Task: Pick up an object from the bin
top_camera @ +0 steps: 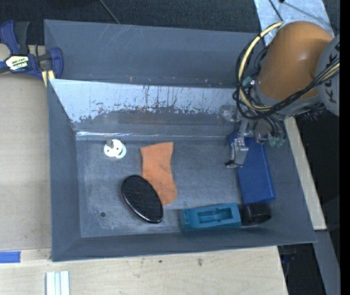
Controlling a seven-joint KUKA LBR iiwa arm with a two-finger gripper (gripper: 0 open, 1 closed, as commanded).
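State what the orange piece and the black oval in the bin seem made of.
The orange piece: probably cloth or soft foam, matte, with an uneven, limp outline. The black oval: perhaps rubber or plastic, finely speckled with a dull sheen; the look leaves it open.

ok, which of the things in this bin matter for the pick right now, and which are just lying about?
In play: claw, at the view's right end of the grey metal bin; flat dark-blue rectangular block, close beside the claw.
Lying about: orange cloth-like piece; black oval pad; small white round thing; teal plastic rectangular piece; small black block.
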